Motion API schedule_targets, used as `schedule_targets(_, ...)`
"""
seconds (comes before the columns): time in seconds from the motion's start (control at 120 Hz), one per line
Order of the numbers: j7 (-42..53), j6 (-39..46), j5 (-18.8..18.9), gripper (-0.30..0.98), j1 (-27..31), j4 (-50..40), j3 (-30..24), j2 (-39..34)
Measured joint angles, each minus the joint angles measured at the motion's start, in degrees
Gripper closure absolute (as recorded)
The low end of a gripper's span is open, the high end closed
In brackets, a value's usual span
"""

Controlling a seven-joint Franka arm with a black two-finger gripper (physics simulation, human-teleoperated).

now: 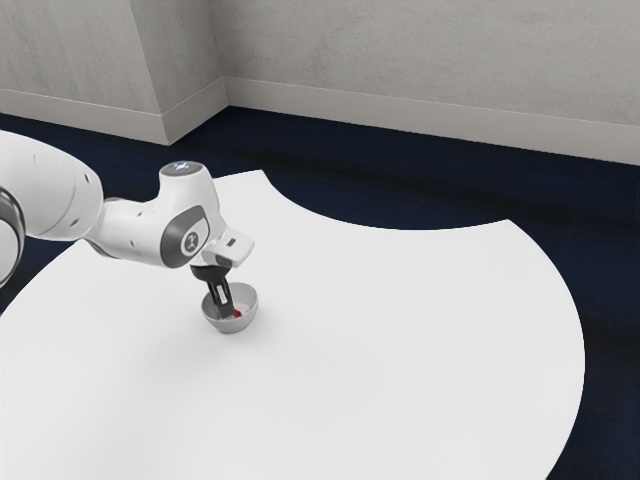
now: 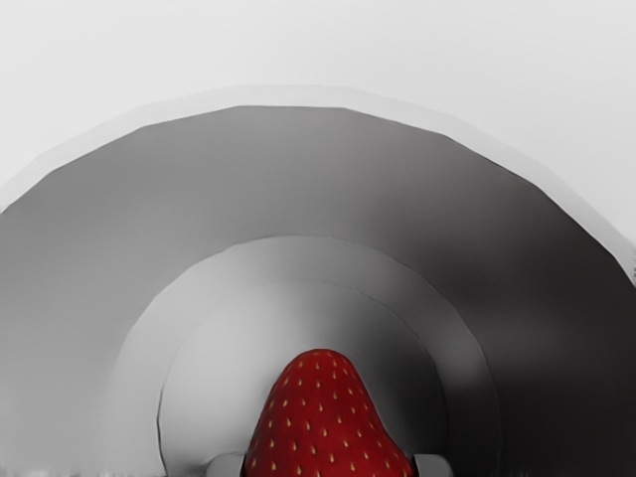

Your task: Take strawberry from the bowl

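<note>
My gripper [image 1: 227, 311] reaches down inside the grey bowl [image 1: 248, 296], its tips low near the bottom. A bit of the red strawberry [image 1: 238, 314] shows beside the fingertips; the rest is hidden by them and the bowl. From the hand, the strawberry [image 2: 320, 422] points its narrow end into the bowl [image 2: 298, 179]. The tips of my gripper [image 2: 329, 465] touch the fruit from two sides, so it is shut on the strawberry, which is still within the bowl.
The bowl's wall rises around the fingers. A white table [image 1: 400, 350] with a curved cut-out along its far edge carries the bowl. Beyond are a dark blue floor [image 1: 330, 150] and grey walls.
</note>
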Motion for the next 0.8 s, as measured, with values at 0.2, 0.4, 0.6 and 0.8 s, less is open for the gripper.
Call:
schedule_targets(0.2, -1.08, 0.02, 0.71, 0.66, -2.09, -6.19, 0.08, -9.1)
schedule_targets(0.4, -2.35, -0.02, 1.11, 0.67, -10.24, -10.53, 0.07, -16.11)
schedule_targets(0.6, -3.42, 0.02, 1.28, 0.68, -13.79, -3.49, 0.03, -7.47)
schedule_targets(0.8, -3.95, -0.08, 1.04, 0.55, -14.14, -2.04, 0.0, -5.71)
